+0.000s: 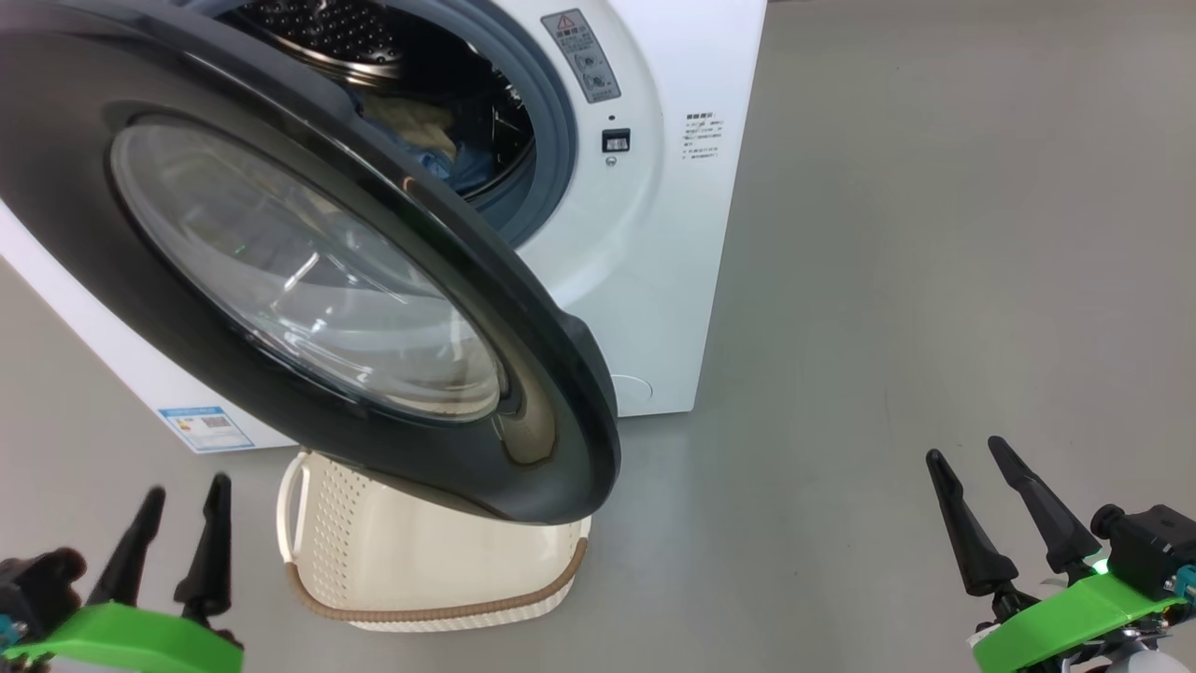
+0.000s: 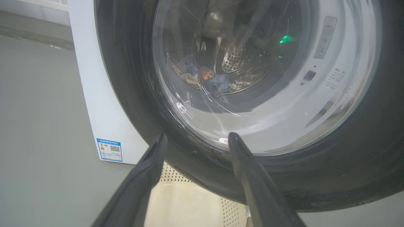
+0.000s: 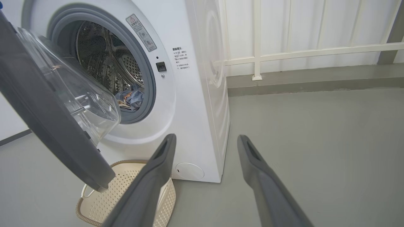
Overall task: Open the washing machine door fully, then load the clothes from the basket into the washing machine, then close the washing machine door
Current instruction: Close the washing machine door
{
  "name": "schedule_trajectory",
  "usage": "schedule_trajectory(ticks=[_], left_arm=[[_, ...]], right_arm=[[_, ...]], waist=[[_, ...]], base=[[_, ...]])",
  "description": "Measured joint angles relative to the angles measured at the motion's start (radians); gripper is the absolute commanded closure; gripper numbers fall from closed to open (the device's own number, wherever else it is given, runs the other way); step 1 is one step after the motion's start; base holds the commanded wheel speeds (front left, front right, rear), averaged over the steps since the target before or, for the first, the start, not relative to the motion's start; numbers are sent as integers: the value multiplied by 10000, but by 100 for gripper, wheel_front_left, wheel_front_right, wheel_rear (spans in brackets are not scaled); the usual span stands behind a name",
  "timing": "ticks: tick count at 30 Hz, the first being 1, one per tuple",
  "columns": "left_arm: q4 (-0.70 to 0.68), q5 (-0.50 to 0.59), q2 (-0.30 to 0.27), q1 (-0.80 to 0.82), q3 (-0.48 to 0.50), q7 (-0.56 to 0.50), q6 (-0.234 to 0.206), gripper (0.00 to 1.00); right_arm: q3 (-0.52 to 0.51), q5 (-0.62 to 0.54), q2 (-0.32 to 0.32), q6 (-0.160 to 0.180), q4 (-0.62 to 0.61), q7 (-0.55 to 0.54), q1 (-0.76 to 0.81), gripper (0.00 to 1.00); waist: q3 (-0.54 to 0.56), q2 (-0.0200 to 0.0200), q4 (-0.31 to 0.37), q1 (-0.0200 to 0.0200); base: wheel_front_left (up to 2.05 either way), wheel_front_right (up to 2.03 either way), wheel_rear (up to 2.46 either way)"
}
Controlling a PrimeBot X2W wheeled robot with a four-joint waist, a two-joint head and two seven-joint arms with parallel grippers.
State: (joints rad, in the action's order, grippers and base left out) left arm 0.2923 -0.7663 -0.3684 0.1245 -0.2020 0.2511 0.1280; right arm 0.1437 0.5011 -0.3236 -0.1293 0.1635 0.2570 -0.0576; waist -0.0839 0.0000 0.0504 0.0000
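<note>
The washing machine [image 1: 654, 280] carried three pieces of writing, none legible. A blue label sticker [image 1: 206, 428] with a QR code sat at the lower left corner of its front. A grey warning label [image 1: 581, 56] with a red triangle lay on the rim beside the opening. A small block of dark print [image 1: 703, 136] lay further right, next to a little black square fitting [image 1: 615, 140].

The machine stood on a plain grey floor [image 1: 934, 234]. In the right wrist view, white wall panels crossed by a cream rail [image 3: 315, 50] ran behind it.

The washing machine door [image 1: 308, 271] stood part-way open, its black rim and glass bowl swung out over the basket [image 1: 420, 570]. The basket sat on the floor just in front of the machine. The clothes [image 1: 439, 140], light blue and cream, lay inside the steel drum. The left wrist view showed an orange cartoon figure on them through the glass.

The left hand [image 1: 187, 486] hovered low beside the basket, its fingers spread wide and gripping nothing, pointing toward the door's lower rim without touching it. The right hand [image 1: 964, 449] hung well apart to the right over bare floor, equally wide open and empty.
</note>
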Motion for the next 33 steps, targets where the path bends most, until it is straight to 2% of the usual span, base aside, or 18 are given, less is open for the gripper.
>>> schedule_trajectory(ticks=[3,7,14,21,33], left_arm=[[-364,1572,581,-50,631,2,2,0],[-832,3154,1181,-398,1197,15,2,0],[-1262,4222,1843,-987,1781,17,2,0],[-1181,4598,2251,-1515,2080,42,2,0],[-1106,4629,2313,-1667,2130,42,2,0]], right_arm=[[-12,0,8,0,-10,0,0,0],[-31,0,10,2,-8,0,0,0],[-84,0,29,2,10,0,10,0],[-171,0,71,2,86,0,258,0],[-226,-2,98,2,104,0,379,0]], waist=[[-35,0,31,0],[-28,0,88,0],[58,0,170,0],[179,0,232,0],[245,0,227,0]], base=[[0,0,0],[0,0,0],[0,0,0],[0,0,0],[0,0,0]])
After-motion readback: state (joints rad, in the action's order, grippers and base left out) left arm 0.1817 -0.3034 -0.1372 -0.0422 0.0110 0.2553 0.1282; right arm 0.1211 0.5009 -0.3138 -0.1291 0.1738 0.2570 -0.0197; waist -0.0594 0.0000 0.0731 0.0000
